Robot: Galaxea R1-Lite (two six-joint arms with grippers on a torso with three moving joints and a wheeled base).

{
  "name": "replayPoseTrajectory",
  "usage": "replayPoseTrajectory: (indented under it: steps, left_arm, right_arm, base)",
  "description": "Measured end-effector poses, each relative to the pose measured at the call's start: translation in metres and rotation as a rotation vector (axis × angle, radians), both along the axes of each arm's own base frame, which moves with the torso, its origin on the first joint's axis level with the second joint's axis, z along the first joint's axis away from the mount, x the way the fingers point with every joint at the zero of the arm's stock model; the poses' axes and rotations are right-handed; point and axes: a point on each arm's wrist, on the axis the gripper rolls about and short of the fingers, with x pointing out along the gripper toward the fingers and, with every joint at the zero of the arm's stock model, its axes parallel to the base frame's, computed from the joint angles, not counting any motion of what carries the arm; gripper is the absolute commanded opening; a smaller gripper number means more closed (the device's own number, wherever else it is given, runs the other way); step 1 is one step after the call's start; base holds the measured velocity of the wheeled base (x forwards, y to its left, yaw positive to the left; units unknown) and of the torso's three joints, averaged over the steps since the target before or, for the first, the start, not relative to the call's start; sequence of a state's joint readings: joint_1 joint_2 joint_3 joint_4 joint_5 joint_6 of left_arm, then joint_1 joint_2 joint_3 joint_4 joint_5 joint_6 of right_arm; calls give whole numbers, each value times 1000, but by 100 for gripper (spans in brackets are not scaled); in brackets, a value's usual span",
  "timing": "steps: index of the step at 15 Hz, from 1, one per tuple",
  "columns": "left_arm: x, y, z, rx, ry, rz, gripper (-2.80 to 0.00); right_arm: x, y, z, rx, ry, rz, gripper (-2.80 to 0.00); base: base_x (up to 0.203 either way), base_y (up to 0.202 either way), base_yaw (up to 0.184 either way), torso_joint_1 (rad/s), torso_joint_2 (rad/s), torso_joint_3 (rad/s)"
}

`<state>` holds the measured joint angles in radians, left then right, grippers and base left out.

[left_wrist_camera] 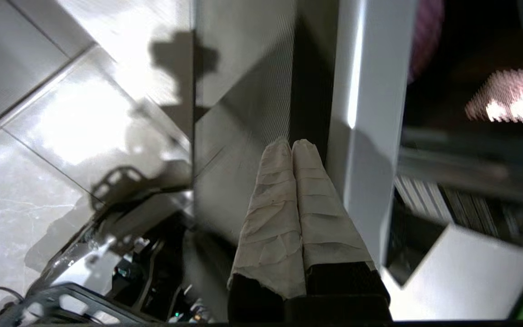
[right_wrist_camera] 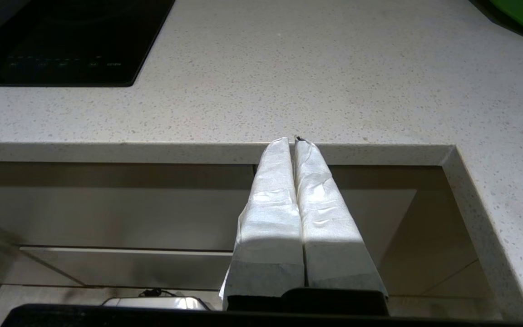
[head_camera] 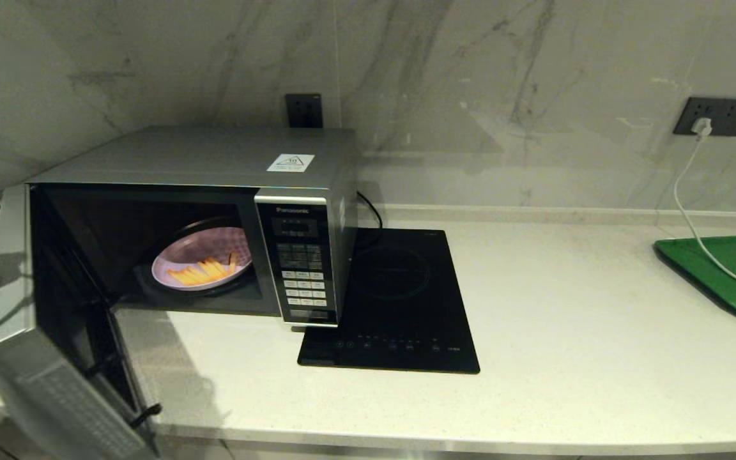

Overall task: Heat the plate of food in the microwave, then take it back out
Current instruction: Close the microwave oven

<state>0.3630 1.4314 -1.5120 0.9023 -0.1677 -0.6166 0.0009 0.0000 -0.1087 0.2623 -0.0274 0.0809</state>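
Note:
The silver microwave (head_camera: 214,160) stands at the counter's left with its door (head_camera: 36,332) swung wide open toward me. Inside, on the turntable, sits the lilac plate of food (head_camera: 199,246) with orange-yellow fries (head_camera: 205,271) across it. Neither gripper shows in the head view. In the left wrist view my left gripper (left_wrist_camera: 292,143) is shut with nothing in it, its tips close to the open door's outer face (left_wrist_camera: 239,91), beside the silver handle strip (left_wrist_camera: 366,113). My right gripper (right_wrist_camera: 292,140) is shut and empty, low in front of the counter's front edge (right_wrist_camera: 152,152).
A flat black induction hob (head_camera: 393,300) lies on the counter right of the microwave. A green tray (head_camera: 732,275) sits at the far right with a white cable (head_camera: 687,211) running over it from a wall socket. The open door overhangs the counter's front left corner.

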Motion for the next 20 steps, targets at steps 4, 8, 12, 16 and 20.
replayPoseTrajectory:
  steps: [4,8,12,16,20]
  left_arm:
    - [11,-73,-5,8,34,-122,-280]
    - [33,-128,-21,43,40,-97,-280]
    - [54,-146,-23,64,-55,-174,-280]
    - [72,-163,-24,85,-137,-244,-280]
    - [79,-182,-21,89,-216,-319,-280]
  right_arm:
    - [0,0,0,0,0,-1,-280]
    - [0,0,0,0,0,1,-280]
    - [0,0,0,0,0,1,-280]
    - [0,0,0,0,0,0,-280]
    - [0,0,0,0,0,0,-280]
  base:
    - [0,0,0,0,0,0]
    - [0,0,0,0,0,0]
    - [0,0,0,0,0,0]
    - [0,0,0,0,0,0]
    - [0,0,0,0,0,0]
